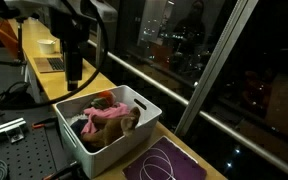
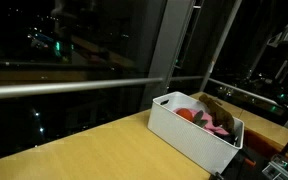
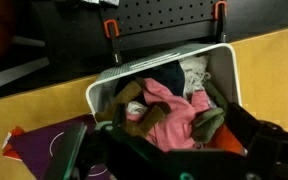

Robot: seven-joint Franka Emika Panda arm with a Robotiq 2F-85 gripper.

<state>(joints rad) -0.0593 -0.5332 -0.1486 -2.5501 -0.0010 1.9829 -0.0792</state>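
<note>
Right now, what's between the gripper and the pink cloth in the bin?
A brown stuffed toy, over part of the cloth. The wrist view shows only open air between the open gripper and the rest of the pink cloth, which lies in the white bin.

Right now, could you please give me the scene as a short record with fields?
hand: open, holding nothing, hovering above the bin
bin: white, on the wooden table
contents: pink garment partly under a brown stuffed toy, red item, darker clothes around them
beside bin: purple mat
backdrop: window, dark outside
</note>
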